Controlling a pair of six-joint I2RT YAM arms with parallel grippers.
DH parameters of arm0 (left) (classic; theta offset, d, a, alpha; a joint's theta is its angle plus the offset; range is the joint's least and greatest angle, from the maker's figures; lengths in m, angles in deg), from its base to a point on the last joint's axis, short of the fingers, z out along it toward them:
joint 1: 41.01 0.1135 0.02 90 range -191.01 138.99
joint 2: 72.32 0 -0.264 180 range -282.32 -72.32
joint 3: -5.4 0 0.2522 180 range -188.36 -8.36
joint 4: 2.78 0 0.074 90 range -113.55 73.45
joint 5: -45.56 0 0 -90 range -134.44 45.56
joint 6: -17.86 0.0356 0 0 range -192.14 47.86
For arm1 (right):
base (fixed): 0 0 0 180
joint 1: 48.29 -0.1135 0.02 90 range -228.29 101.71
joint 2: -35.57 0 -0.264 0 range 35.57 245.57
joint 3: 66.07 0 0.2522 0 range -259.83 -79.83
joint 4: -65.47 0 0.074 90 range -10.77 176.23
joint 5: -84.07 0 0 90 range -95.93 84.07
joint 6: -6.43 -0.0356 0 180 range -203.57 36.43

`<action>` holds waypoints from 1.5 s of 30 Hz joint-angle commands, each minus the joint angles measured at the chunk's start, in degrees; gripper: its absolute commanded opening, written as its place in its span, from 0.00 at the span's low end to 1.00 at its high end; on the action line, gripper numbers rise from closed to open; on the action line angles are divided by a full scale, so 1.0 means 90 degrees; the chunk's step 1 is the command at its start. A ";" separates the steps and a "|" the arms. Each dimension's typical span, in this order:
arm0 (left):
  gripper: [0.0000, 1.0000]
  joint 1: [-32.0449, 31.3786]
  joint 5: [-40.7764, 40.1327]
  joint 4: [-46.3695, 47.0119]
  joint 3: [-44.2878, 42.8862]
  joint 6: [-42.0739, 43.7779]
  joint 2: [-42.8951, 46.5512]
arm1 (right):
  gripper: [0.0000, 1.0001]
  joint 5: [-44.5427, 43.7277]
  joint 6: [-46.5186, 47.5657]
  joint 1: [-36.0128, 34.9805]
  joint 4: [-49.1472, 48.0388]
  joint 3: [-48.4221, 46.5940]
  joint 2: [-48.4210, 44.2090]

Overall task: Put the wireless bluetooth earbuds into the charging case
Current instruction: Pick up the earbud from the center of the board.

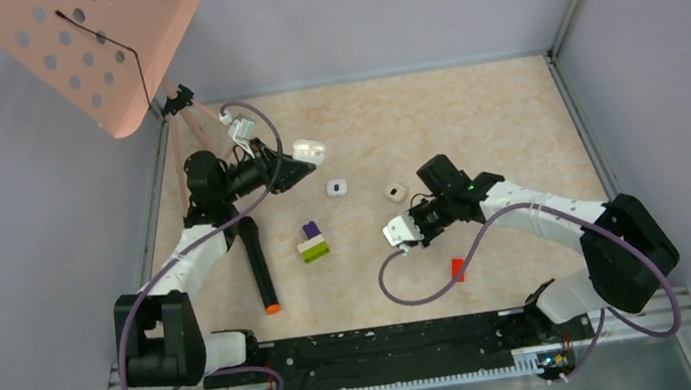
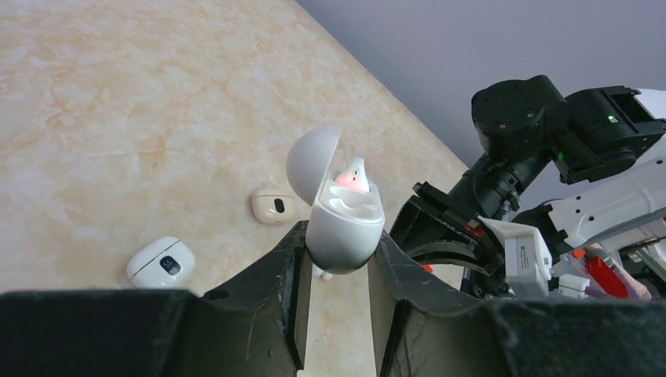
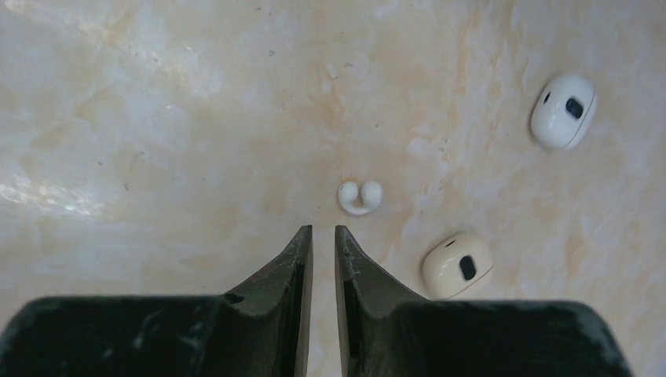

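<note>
Nearest, right fingers [image 3: 287,267] almost closed on nothing, just short of a loose earbud [image 3: 360,197] lying on the worktop [image 3: 157,118]. Beyond, left fingers [image 2: 275,275] clamped on the charging case [image 2: 343,228], lid up, seated earbud [image 2: 353,177] glowing pink. Judged roughly half done, with the loose one left to seat. Rest of the case's inside hidden behind its rim; white bit [image 2: 322,273] below it unclear.

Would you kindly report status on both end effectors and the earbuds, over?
Left end effector shut on open charging case, one earbud inside. Right end effector nearly shut, empty, near loose earbud. White case and beige case nearby, not blocking.
</note>
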State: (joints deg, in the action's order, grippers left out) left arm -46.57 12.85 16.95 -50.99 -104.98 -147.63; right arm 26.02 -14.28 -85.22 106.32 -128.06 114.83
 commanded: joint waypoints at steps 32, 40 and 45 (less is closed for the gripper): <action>0.00 0.0280 -0.0145 -0.0595 -0.0091 0.0612 0.0331 | 0.19 0.0272 0.7021 0.0509 0.1430 -0.1398 0.2229; 0.00 0.0343 -0.0170 -0.0639 -0.0093 0.0631 0.0339 | 0.20 0.0398 0.7246 0.0509 0.1443 -0.1438 0.2353; 0.00 0.0381 -0.0185 -0.0648 -0.0097 0.0641 0.0307 | 0.24 0.0495 0.7246 0.0512 0.1257 -0.1438 0.2359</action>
State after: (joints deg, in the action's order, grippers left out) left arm -43.64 11.56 9.48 -50.99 -99.83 -145.56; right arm 27.20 35.40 -81.11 117.38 -138.83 135.60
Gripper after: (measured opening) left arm 0.342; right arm 0.228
